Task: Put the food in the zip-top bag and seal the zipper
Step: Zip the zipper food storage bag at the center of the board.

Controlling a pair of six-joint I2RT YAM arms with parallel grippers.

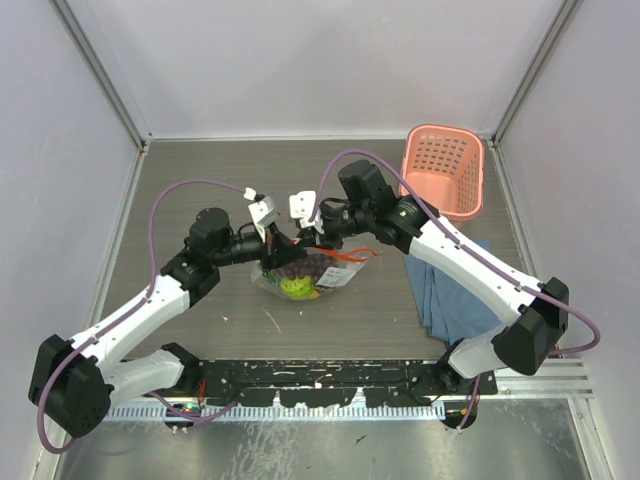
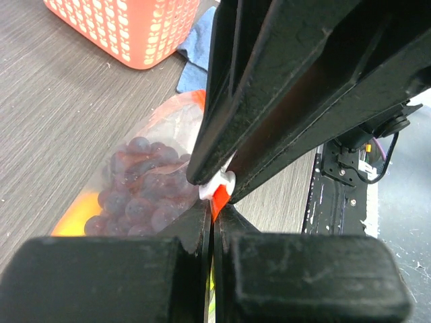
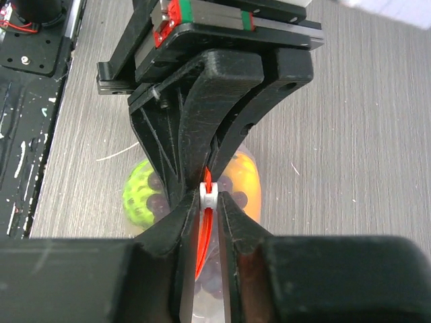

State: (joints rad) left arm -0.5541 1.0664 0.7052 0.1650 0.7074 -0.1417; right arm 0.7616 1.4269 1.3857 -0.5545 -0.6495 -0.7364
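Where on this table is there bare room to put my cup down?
Bare table runs along the back wall, left of the pink basket, and in front of the zip-top bag up to the black base rail. The middle is crowded: left arm and right arm meet over the bag. The blue cloth covers the right.

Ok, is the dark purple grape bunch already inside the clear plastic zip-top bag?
Yes, the grape bunch lies behind the bag's clear film.

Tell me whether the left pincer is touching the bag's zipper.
Touching. The left wrist view shows the left pincer shut on the zipper, whose red-orange strip is pinched between the fingertips with no gap on either side.
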